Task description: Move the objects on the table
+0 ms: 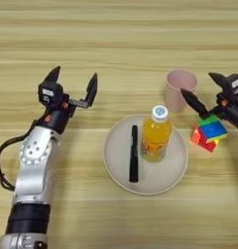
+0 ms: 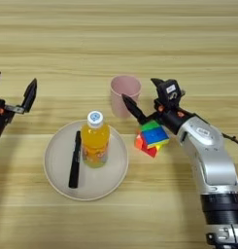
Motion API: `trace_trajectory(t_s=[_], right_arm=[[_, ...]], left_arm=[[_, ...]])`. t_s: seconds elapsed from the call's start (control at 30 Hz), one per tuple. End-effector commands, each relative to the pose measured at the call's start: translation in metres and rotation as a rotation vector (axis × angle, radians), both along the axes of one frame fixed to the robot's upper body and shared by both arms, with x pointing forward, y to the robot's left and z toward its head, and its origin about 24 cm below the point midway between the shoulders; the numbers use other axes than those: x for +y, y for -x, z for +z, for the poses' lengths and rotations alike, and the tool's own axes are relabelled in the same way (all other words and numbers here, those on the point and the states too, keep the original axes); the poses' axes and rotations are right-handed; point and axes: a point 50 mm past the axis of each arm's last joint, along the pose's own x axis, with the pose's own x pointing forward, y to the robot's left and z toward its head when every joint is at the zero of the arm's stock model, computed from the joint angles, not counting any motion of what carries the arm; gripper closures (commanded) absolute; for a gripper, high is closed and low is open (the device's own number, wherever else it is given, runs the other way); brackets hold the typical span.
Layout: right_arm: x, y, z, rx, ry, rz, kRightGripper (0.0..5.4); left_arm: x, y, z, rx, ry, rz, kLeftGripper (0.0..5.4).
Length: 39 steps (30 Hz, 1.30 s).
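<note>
puzzle cube [image 2: 152,137] tilted on counter [image 2: 118,39] beside plate [image 2: 55,177], under right gripper [image 2: 144,95] jaws spread | juice bottle [image 2: 95,141], label unreadable, and pen [image 2: 75,159] on plate | pink cup [image 2: 125,95] behind | left gripper [image 1: 73,81] jaws apart, empty

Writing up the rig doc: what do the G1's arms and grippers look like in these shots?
Both arms match: silver-grey metal forearm shells with a round joint plate ringed by small holes, and a black ribbed cuff nearer the body. A thin black cable loops beside each arm. The left gripper and right gripper each have two black, tapered, pointed fingers on a black block with a small white label and orange-red accents.
</note>
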Motion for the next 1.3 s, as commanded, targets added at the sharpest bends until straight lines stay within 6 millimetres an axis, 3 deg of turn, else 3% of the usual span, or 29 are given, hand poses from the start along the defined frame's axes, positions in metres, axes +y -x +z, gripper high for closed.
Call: trace_trajectory(t_s=[0.03, 0.47, 1.0, 1.3], right_arm=[[-0.001, -0.001, -0.010, 0.090, -0.008, 0.018, 0.02], [-0.003, -0.010, -0.027, 0.155, 0.010, 0.005, 0.02], [0.020, -0.030, -0.021, 0.108, 0.001, 0.047, 0.02], [0.028, -0.041, -0.028, 0.118, 0.036, 0.030, 0.02]], left_arm=[[0.000, -0.002, 0.001, -0.003, -0.012, 0.000, 0.00], [-0.001, -0.003, 0.001, -0.003, -0.012, -0.003, 0.00], [-0.002, -0.001, -0.001, 0.000, -0.010, 0.002, 0.00], [-0.002, -0.001, -0.001, -0.001, -0.007, 0.004, 0.00]])
